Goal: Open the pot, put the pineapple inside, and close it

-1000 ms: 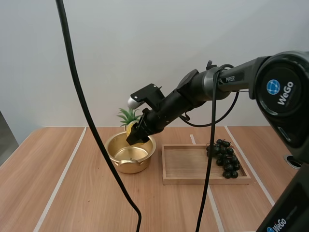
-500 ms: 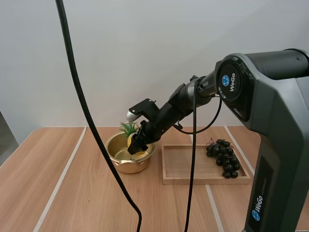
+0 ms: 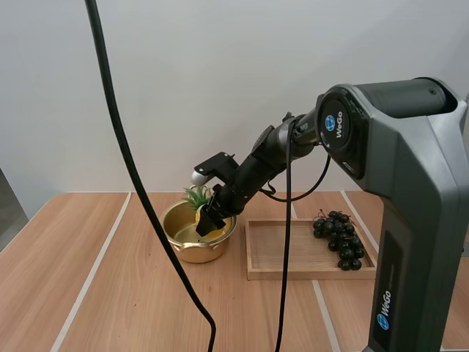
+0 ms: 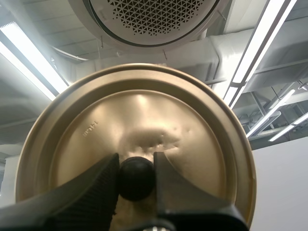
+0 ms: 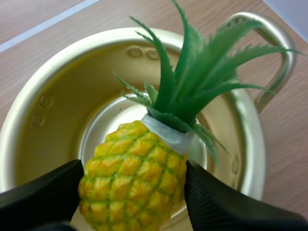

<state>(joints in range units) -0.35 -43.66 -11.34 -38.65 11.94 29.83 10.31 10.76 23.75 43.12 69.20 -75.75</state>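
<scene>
The gold pot (image 3: 196,236) stands open on the table left of the tray. My right gripper (image 3: 209,222) is shut on the yellow pineapple (image 3: 207,223) and holds it down inside the pot's mouth, green leaves (image 3: 195,196) poking over the back rim. In the right wrist view the pineapple (image 5: 132,185) is pinched between my two fingers (image 5: 216,204), hanging over the pot's bottom (image 5: 103,130), leaves toward one handle (image 5: 269,53). In the left wrist view my left gripper (image 4: 136,178) is shut on the black knob (image 4: 136,177) of the gold lid (image 4: 134,120), held up in the air.
A shallow wooden tray (image 3: 289,253) lies right of the pot. A bunch of dark grapes (image 3: 341,238) rests at its right end. Bare wooden table spreads left of and in front of the pot.
My right gripper has carried the pineapple down, from above the pot's rim into the pot's mouth. The pot, tray and grapes have stayed put.
</scene>
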